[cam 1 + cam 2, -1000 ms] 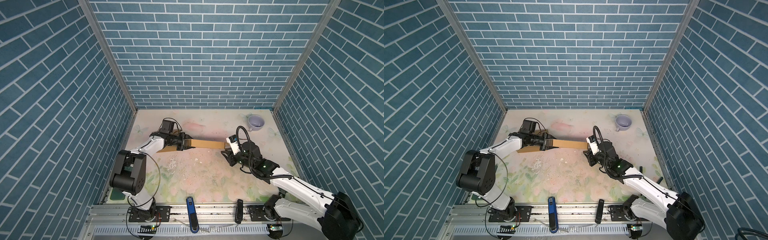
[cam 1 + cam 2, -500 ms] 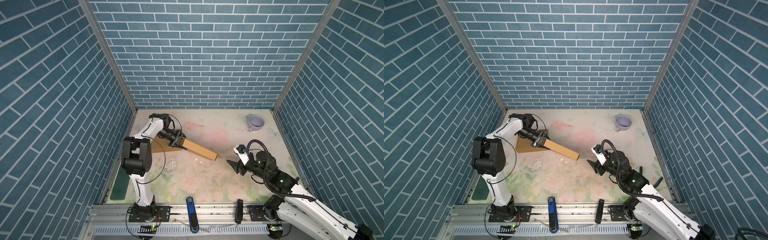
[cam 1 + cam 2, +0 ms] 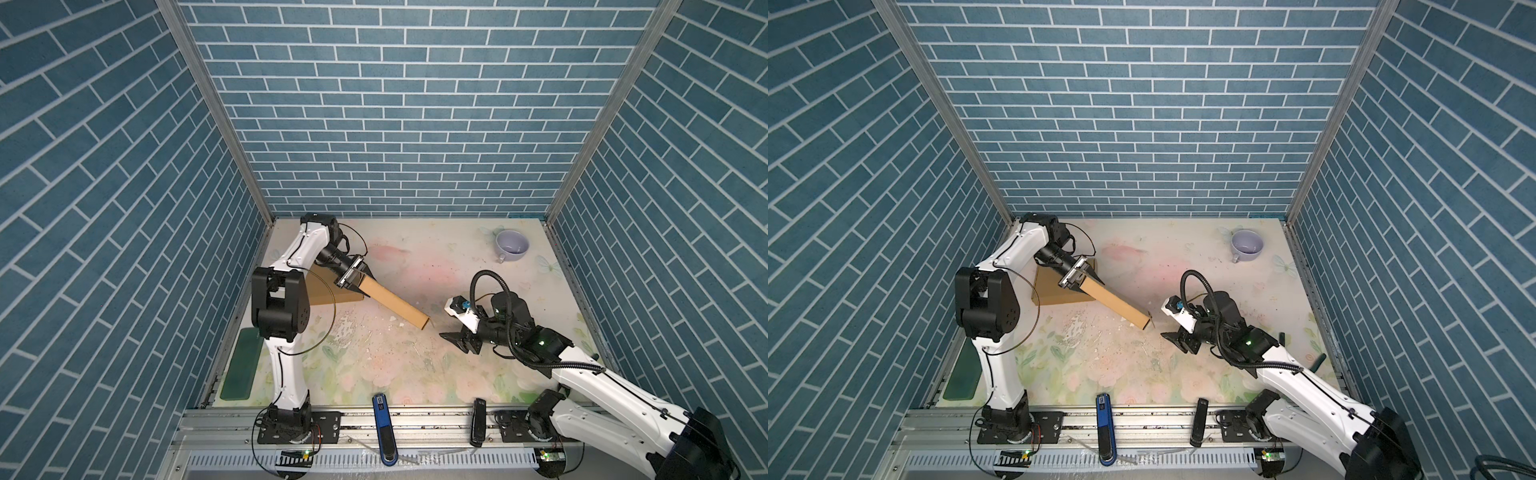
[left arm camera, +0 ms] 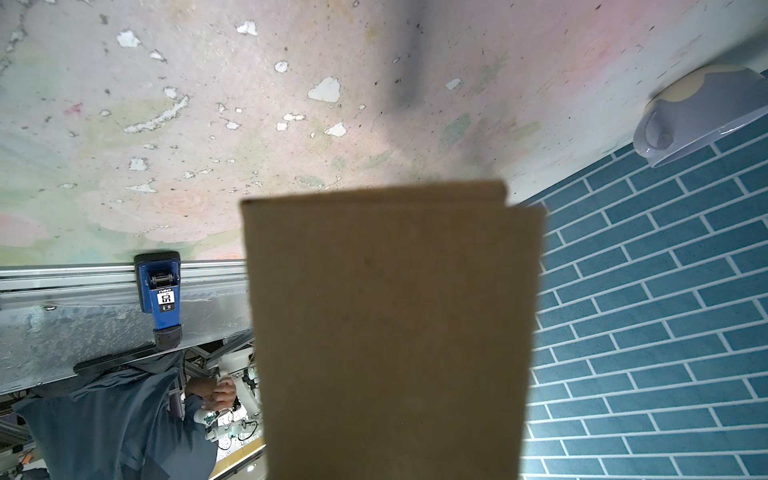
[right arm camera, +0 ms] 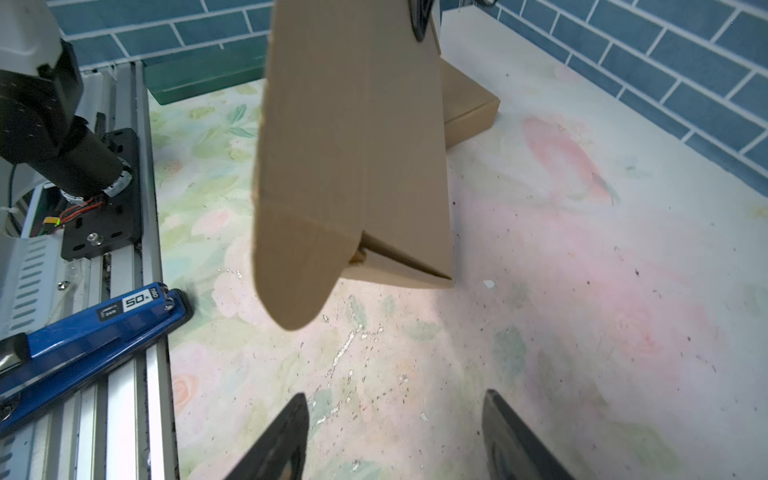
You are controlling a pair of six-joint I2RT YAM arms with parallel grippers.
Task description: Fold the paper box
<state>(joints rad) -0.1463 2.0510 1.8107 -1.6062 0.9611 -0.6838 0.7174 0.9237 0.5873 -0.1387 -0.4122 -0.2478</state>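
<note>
Floral table (image 3: 415, 374), paper box (image 3: 392, 305), rounded flap (image 5: 291, 286) in right wrist view

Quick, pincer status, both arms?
Left pincer: closed, holding the paper box.
Right pincer: open, holding nothing.

Only readable marking: "50" on the black-and-white label (image 5: 134, 302) of the blue tool (image 5: 83, 332). The tool lies on the front rail (image 5: 124, 395), well apart from the right gripper (image 5: 395, 419) jaws, off to their left. Same "50" shows in the left wrist view; the smaller print is illegible.
</note>
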